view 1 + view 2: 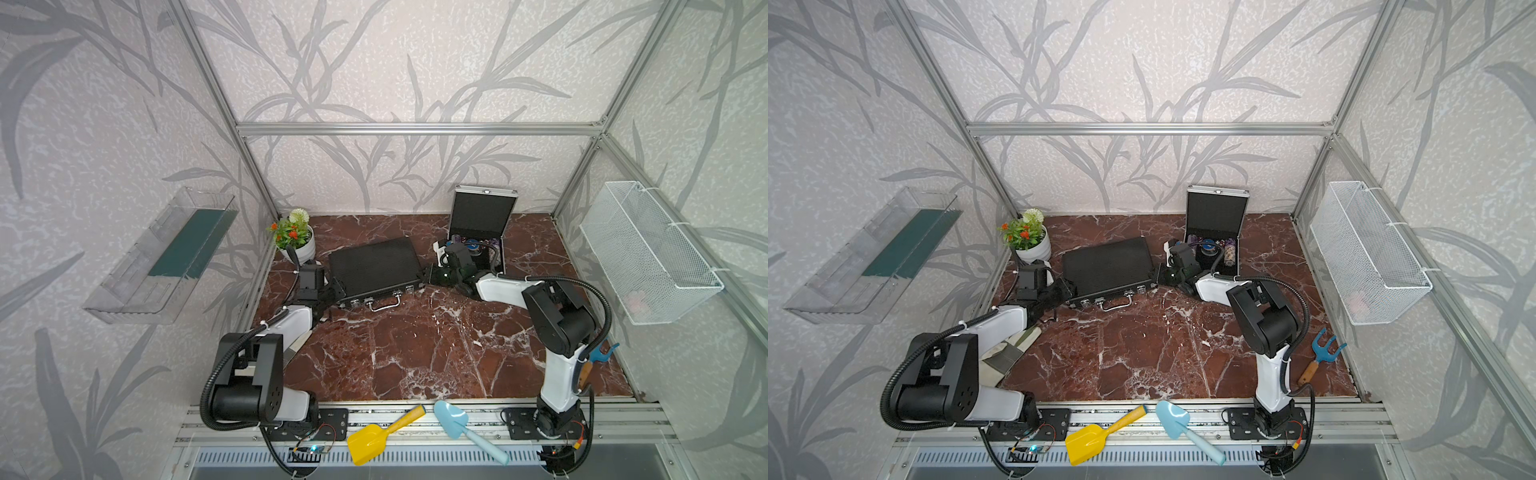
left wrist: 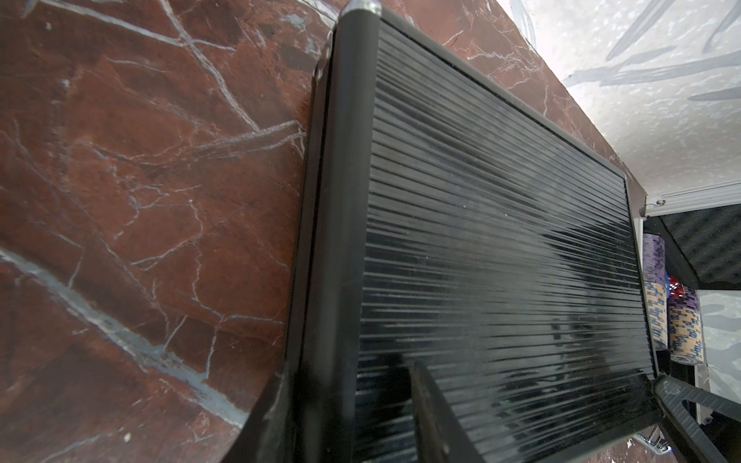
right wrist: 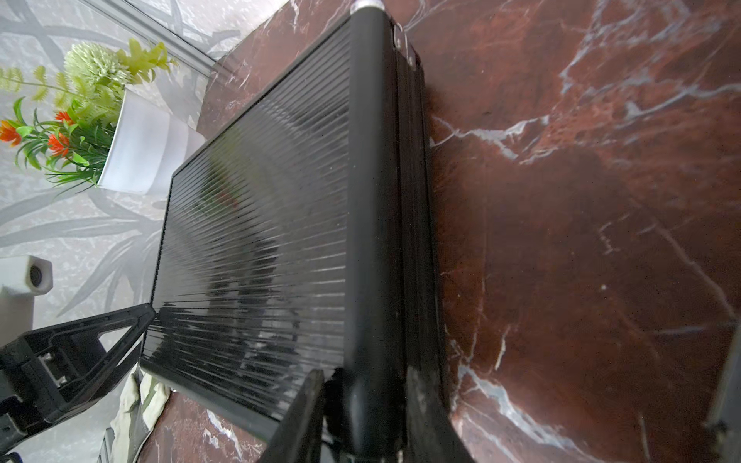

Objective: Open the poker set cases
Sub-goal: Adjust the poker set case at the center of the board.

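A wide black ribbed metal poker case (image 1: 374,266) lay shut on the red-brown marble table (image 1: 415,353), a little toward 10 o'clock from its middle, its chrome handle (image 1: 384,302) facing 6 o'clock. A smaller silver poker case (image 1: 482,214) stood open at 1 o'clock, its foam-lined lid upright.

Both top views placed the left gripper (image 1: 334,291) at the black case's 8 o'clock corner and the right gripper (image 1: 428,277) at its 4 o'clock corner, but neither showed how the jaws stood. Only the wrist views did. The right wrist view had that gripper's fingers (image 3: 304,417) set narrowly on either side of the case's rounded rim, pinching it. Unlike the left wrist view, it took in the flowering plant in a white pot (image 3: 148,148) past the lid, and a finger of the left gripper (image 3: 100,340) at the far corner.

The left wrist view showed its own fingers (image 2: 435,417) astride the opposite rim, with a strip of lid visible between them; whether they gripped I could not tell. That view, unlike the right wrist's, looked into the silver case at stacked striped poker chips (image 2: 677,332). A pale striped glove (image 1: 1007,353) under the left arm showed in a top view
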